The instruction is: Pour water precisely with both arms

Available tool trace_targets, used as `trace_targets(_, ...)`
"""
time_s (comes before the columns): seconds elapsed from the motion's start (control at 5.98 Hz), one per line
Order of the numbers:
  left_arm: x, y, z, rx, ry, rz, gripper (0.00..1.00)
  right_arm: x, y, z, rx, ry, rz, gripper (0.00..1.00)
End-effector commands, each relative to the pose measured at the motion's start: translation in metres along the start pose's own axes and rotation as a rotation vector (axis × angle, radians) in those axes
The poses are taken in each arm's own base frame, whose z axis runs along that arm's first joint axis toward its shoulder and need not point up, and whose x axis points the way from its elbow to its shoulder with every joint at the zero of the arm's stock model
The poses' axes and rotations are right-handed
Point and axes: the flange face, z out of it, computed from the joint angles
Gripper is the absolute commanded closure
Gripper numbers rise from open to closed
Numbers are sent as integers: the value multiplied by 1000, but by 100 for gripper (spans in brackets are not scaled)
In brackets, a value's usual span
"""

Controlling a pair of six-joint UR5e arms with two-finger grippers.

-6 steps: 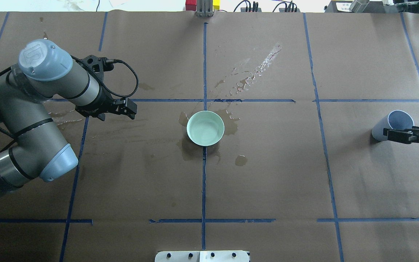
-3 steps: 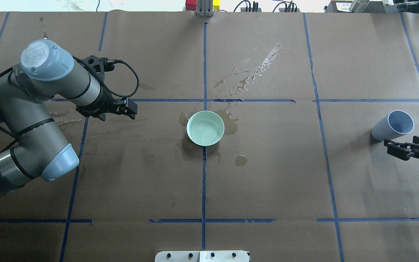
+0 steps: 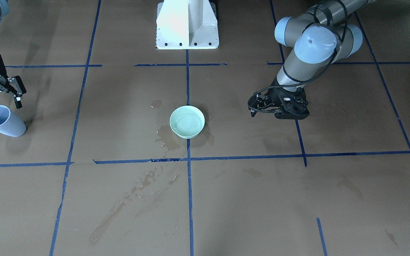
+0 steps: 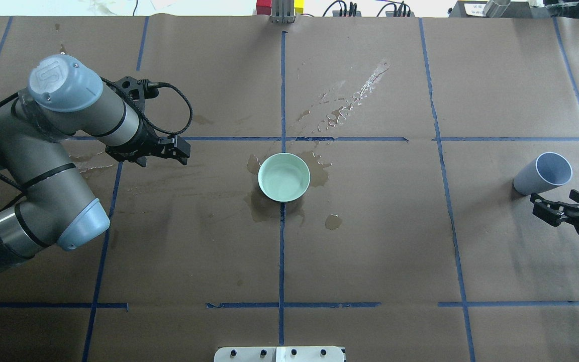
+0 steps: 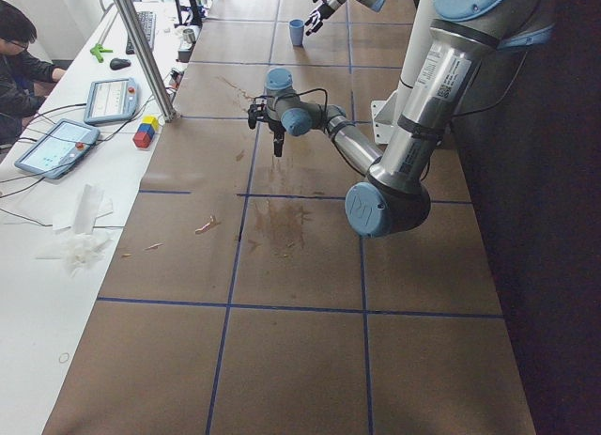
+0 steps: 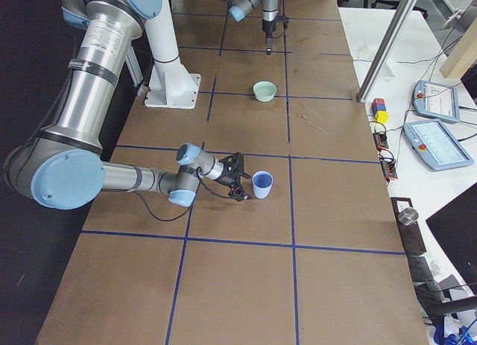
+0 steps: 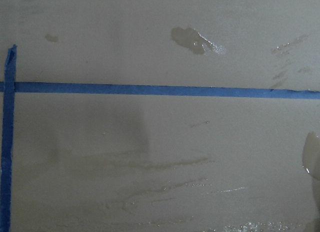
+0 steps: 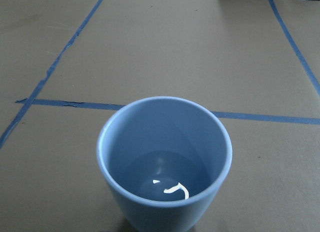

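A pale green bowl sits at the table's centre. A blue cup stands upright near the right end, also in the front view and the right wrist view, with only a glossy glint at its bottom. My right gripper is open, drawn back a little on the robot's side of the cup and touching nothing. My left gripper hovers low over the paper, left of the bowl and well apart from it. It looks open and empty; no fingers show in its wrist view.
Wet stains and puddles ring the bowl, and a splash streak runs beyond it. Blue tape lines grid the brown paper. The white pedestal stands at the robot side. A person and tablets sit beyond the table.
The right gripper, which stood at the blue cup a second ago, has pulled back toward the robot and away from it. The cup stays standing. The left arm has barely moved.
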Motion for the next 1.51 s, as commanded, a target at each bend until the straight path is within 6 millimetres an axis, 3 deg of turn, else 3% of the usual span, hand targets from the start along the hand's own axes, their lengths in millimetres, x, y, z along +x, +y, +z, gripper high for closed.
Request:
trace_targets(0.0,0,0,0,1,0,0,0,2,14,13,57,-4,7,0)
trace_targets(0.33,1,0,1,0,0,1,0,-6,20,37,111,13,7,0)
trace_targets(1.34,-1,0,3,-3,-4,-3,0,-16,8,43,210,37,10,0)
